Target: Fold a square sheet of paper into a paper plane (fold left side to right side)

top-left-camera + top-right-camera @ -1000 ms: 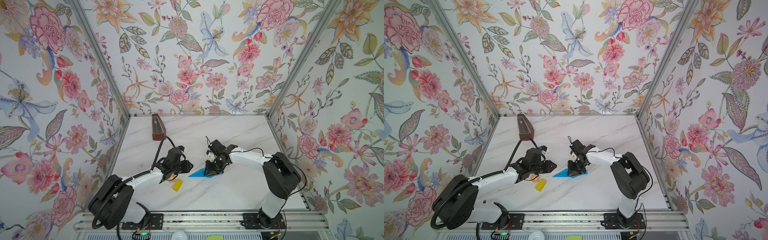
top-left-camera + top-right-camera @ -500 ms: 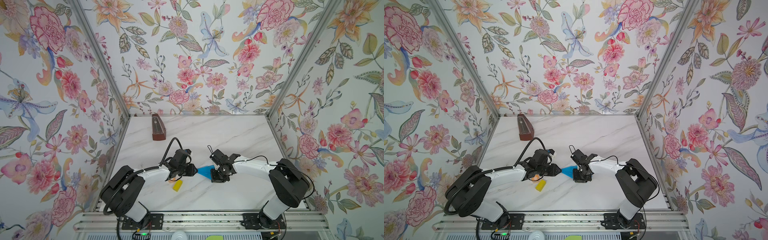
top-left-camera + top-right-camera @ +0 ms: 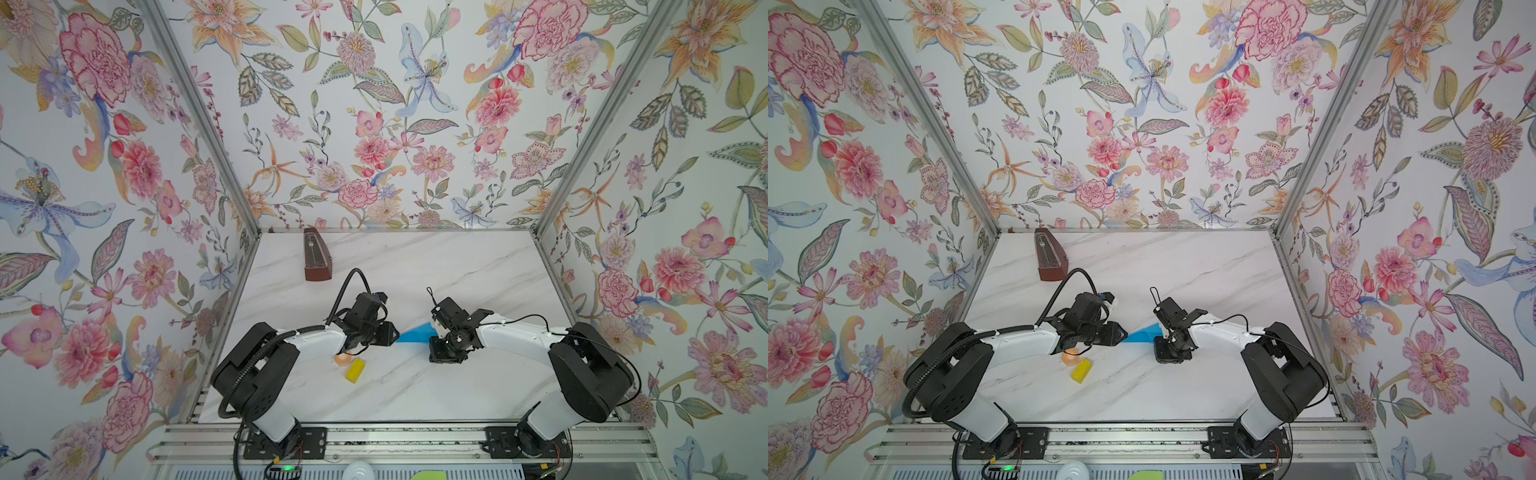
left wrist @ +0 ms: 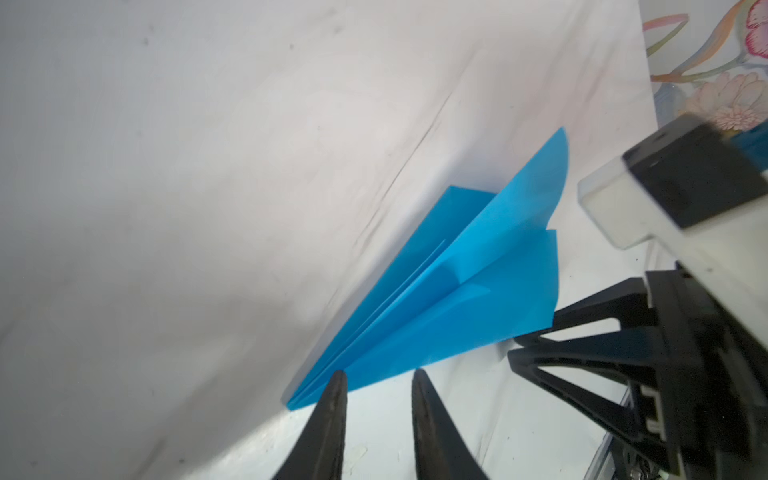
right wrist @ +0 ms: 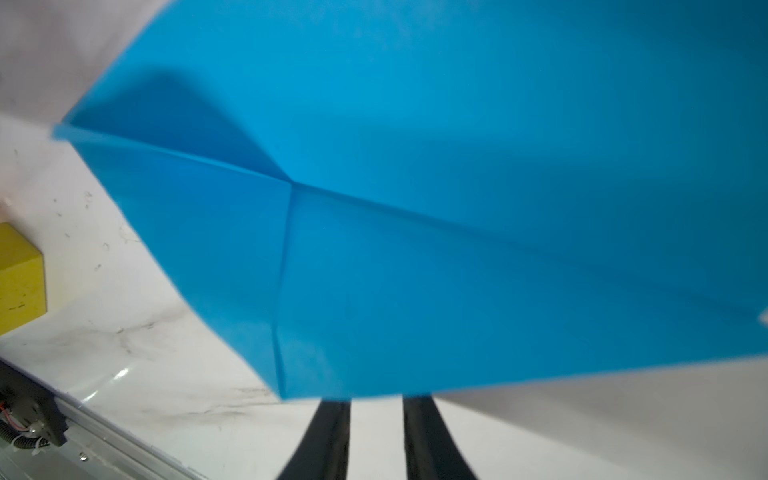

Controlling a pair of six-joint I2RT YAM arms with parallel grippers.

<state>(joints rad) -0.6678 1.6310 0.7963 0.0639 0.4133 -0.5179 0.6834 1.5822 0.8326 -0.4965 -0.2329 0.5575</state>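
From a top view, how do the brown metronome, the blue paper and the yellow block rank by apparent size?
1. brown metronome
2. blue paper, partly hidden
3. yellow block, nearly matching the paper's visible part, so unsure

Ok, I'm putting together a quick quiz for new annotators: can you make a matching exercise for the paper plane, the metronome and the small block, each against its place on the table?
Things:
1. paper plane
2. metronome
3. small block

Places on the table:
A. far back, near the rear wall
B. closest of the three to the front edge
C. in the middle

Pairs: 1-C, 2-A, 3-B.
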